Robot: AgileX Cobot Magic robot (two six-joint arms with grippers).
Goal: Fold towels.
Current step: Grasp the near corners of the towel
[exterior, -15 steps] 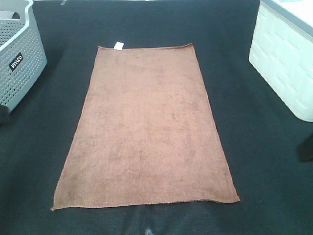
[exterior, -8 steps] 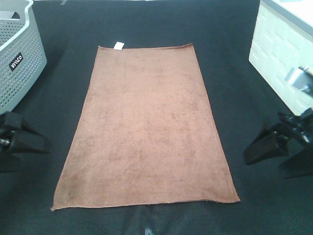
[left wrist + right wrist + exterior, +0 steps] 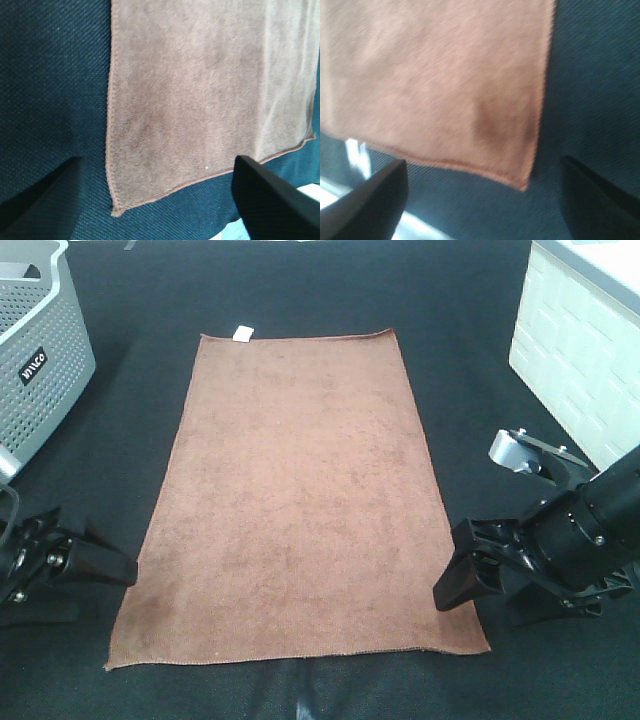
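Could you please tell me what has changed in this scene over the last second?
Both arms came into view from the sides: the left gripper moved in towards the towel's near left corner, and the right gripper towards its near right corner. Both are open and hold nothing. The towel lies flat as before, and the grey basket and white bin have not moved.
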